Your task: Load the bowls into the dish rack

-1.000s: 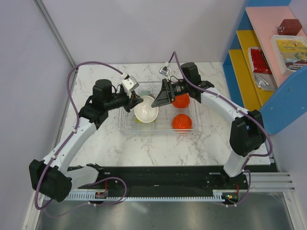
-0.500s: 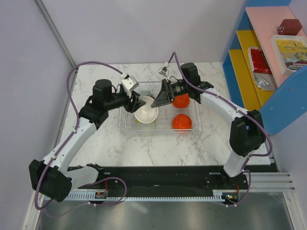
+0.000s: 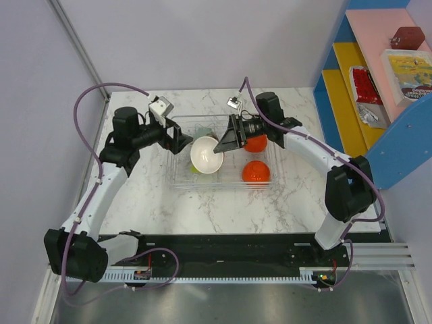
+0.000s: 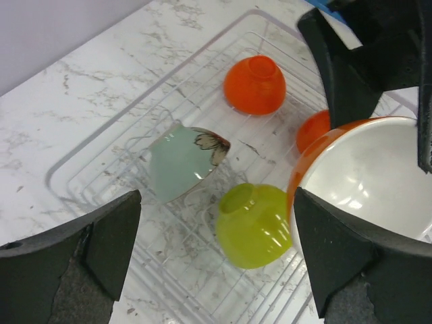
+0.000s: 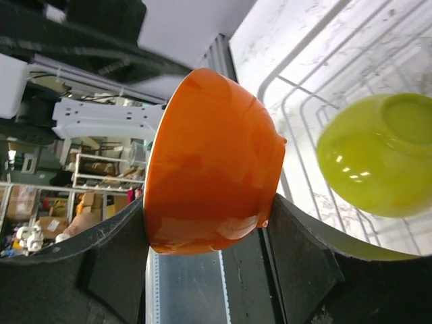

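Note:
An orange bowl with a white inside hangs tilted over the left part of the clear dish rack, and my right gripper is shut on its rim. In the right wrist view the bowl sits between the jaws. My left gripper stands open, left of the bowl and apart from it. The left wrist view shows that gripper empty, with the held bowl at its right finger. In the rack lie a lime-green bowl, a pale flowered bowl and two orange bowls.
The rack sits mid-table on white marble. A blue, yellow and pink shelf unit with packets stands at the right edge. A grey wall borders the left side.
My left gripper has opened, let go of the orange bowl and drawn back to the left. The right gripper keeps the bowl over the rack, almost unmoved.

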